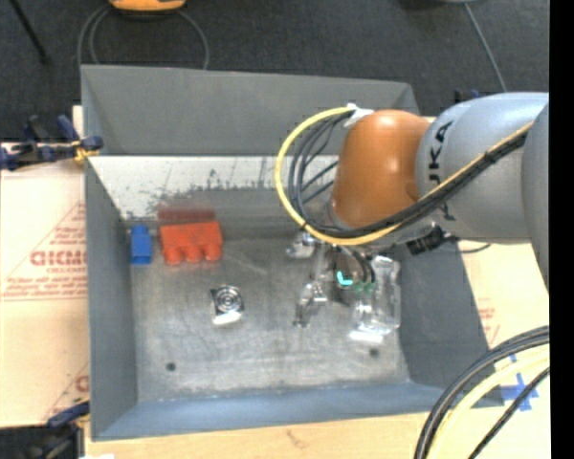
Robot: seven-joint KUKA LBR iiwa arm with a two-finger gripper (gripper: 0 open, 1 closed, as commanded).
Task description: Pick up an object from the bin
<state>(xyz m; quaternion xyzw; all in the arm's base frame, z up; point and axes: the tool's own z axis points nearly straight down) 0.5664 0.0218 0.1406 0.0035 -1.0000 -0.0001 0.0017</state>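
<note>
In the grey bin [110,295], the gripper [342,312] hangs at right, claw released and empty. A silver knob [227,305], an orange block [189,239] and a blue block [140,245] lie well left, unobstructed.

The arm's orange cover [378,165] hides the floor of the bin [115,256] near its far right corner. Beneath it, a pale clear shape [375,325] merges with the gripper [342,304]; loose or attached, unclear. The silvery thing [227,304] mid-floor is a small round metal fitting.

An orange-red studded plastic toy brick [189,239] lies flat. A small blue plastic block [141,245] sits just beside the brick's left end. A small round silver metal fitting [228,304] lies below the brick in the view, slightly rightward, apart.
</note>
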